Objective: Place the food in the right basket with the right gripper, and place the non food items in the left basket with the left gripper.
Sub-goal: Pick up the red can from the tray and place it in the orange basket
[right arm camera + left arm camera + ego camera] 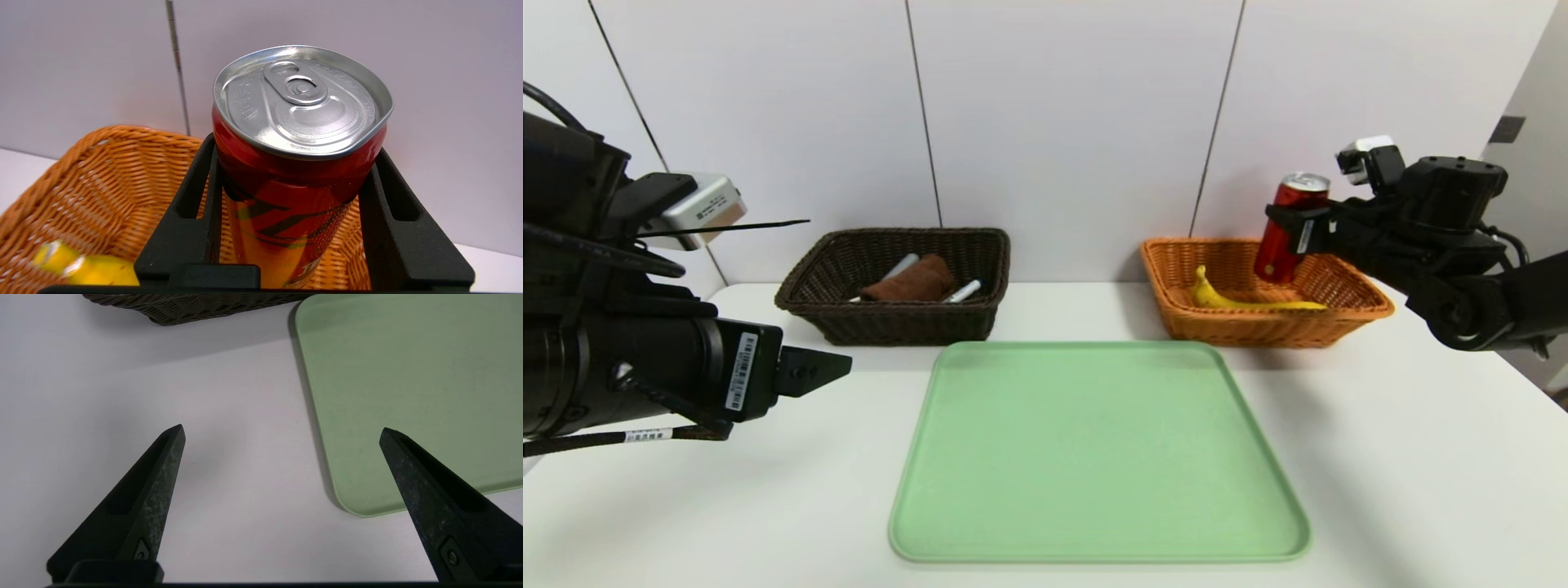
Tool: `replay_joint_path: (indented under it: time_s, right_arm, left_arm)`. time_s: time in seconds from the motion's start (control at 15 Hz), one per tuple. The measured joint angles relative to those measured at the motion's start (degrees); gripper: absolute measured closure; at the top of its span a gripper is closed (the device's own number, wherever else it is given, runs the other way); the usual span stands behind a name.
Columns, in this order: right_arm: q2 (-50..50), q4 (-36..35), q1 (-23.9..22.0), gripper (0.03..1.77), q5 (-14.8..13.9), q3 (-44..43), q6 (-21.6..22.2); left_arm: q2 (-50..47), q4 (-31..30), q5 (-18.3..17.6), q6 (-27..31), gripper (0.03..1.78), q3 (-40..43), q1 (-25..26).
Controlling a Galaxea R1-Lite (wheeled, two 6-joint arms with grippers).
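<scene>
Holding the can (1287, 230) over the orange basket (1343, 320), our right pincer (1294, 220) is clamped on its upper body. If we let go from this height, it could topple onto the banana (1241, 300) in the basket or tip over the rim. The can's long axis runs near upright, silver top up and leaning slightly. Our left pincer (282, 435) hangs wide open over the counter (229, 428).

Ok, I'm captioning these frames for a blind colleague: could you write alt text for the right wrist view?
The right gripper clamps a tall slim red drink can with a silver top, holding it upright above the orange woven wicker basket. A yellow banana lies in the basket below; a pale wall is behind.
</scene>
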Motion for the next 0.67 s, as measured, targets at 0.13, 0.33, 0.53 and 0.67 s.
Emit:
replay_joint_path:
  time_s: [0.13,0.33,0.53,0.67]
  right_arm:
    - [2.0,-1.8,0.0,0.89,-1.2,0.0,-0.1]
    - [3.3,-1.9,0.0,0.89,-1.2,0.1,0.0]
    - [4.0,-2.0,0.0,0.89,-1.2,0.1,0.0]
    - [4.4,-2.1,0.0,0.89,-1.2,0.1,0.0]
  left_arm:
    - [0.0,0.0,0.0,0.0,0.12,0.0,0.0]
    - [0.0,0.1,0.0,0.0,0.12,0.1,0.0]
    - [0.0,0.0,0.0,0.0,0.12,0.1,0.0]
    - [0.0,0.0,-0.1,0.0,0.12,0.1,0.0]
